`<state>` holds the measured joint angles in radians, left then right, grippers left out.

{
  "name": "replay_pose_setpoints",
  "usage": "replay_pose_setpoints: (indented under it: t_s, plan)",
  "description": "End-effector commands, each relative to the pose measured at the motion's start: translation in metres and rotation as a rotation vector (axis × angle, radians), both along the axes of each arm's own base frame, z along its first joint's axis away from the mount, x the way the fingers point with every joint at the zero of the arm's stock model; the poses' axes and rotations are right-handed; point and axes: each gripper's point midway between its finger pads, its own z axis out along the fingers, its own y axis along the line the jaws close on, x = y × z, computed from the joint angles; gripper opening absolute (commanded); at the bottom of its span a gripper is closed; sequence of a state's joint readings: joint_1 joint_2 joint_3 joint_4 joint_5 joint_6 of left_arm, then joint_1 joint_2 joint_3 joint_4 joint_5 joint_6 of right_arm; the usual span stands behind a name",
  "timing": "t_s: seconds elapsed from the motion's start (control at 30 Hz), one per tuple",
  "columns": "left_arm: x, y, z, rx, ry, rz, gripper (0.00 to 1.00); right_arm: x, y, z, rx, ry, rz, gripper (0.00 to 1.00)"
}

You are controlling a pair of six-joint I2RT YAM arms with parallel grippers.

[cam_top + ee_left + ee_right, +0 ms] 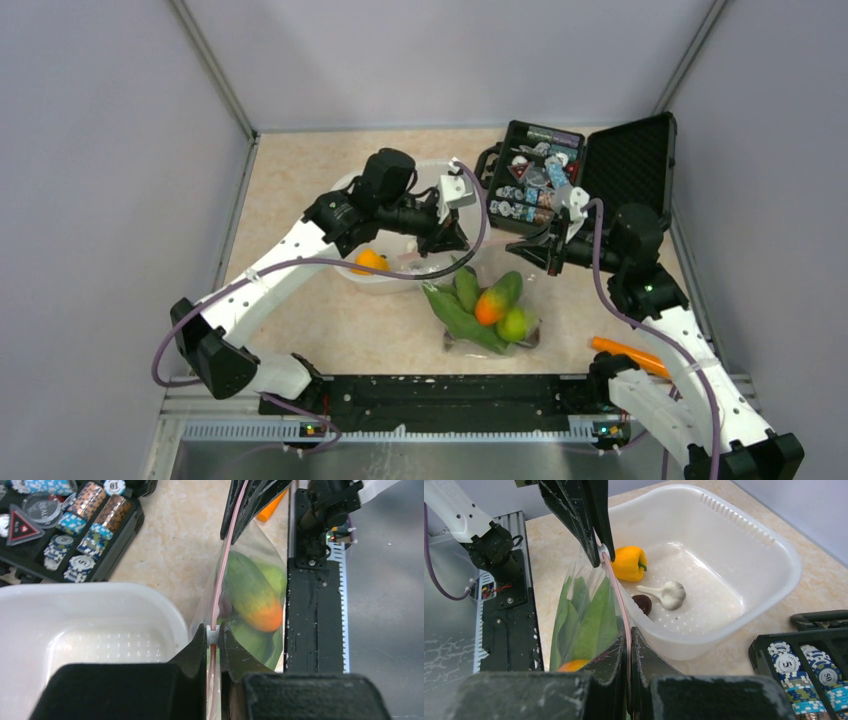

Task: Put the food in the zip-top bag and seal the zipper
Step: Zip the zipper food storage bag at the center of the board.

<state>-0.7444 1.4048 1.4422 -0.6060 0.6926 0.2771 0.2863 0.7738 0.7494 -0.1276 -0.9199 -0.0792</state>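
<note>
Both the left gripper [213, 636] and right gripper [629, 642] pinch opposite ends of the zipper [222, 570], stretching the zip-top bag [260, 550] mouth taut, probably for sealing.

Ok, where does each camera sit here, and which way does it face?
Top external: above and behind the arms, looking down on the table; both arms show, left gripper and right gripper each pinching the zip-top bag.
Left wrist: on the left arm, looking along the zipper toward the right gripper; own fingers at the bottom.
Right wrist: on the right arm, looking along the zipper toward the left gripper, white tub beyond; own fingers at the bottom.
Shared: both wrist views show the zipper stretched between both shut grippers.
</note>
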Motion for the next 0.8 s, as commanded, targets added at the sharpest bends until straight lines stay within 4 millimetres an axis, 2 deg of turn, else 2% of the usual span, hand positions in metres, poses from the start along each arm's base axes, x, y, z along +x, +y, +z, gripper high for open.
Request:
replay_pose_setpoints:
  t_s: [0.0, 0.17, 0.33, 0.37, 0.4, 0.43, 0.47, 0.5, 0.6, 0.77]
  plan:
    - [0.004, 0.025, -0.001, 0.056, -0.075, 0.084, 0.00, 0.002, -0.001, 0.014, 0.011, -0.086, -0.010, 0.00]
    - [0.005, 0.033, -0.007, 0.087, -0.074, 0.104, 0.00, 0.002, -0.001, 0.014, 0.012, -0.086, -0.009, 0.00]
    - [-0.004, 0.021, 0.013, -0.005, -0.059, 0.058, 0.00, -0.008, 0.002, 0.021, 0.008, -0.113, 0.046, 0.00]
    - [-0.006, 0.018, 0.019, -0.029, -0.057, 0.040, 0.00, -0.010, 0.003, 0.024, 0.004, -0.110, 0.065, 0.07]
    - [-0.007, 0.015, 0.024, -0.046, -0.054, 0.027, 0.00, -0.011, 0.003, 0.025, -0.003, -0.098, 0.074, 0.25]
    - [-0.008, 0.013, 0.028, -0.056, -0.052, 0.021, 0.00, -0.012, 0.003, 0.024, -0.023, -0.076, 0.083, 0.37]
    - [-0.007, 0.012, 0.032, -0.063, -0.053, 0.016, 0.00, -0.012, 0.002, 0.025, -0.042, -0.071, 0.086, 0.47]
    - [-0.007, 0.010, 0.035, -0.071, -0.057, 0.012, 0.00, -0.012, 0.001, 0.027, -0.064, -0.072, 0.088, 0.52]
    - [-0.006, 0.005, 0.042, -0.085, -0.059, -0.005, 0.00, -0.013, -0.004, 0.036, -0.119, -0.097, 0.087, 0.60]
    - [-0.007, -0.006, 0.049, -0.109, -0.052, -0.037, 0.00, -0.005, -0.010, 0.037, -0.216, -0.081, 0.081, 0.61]
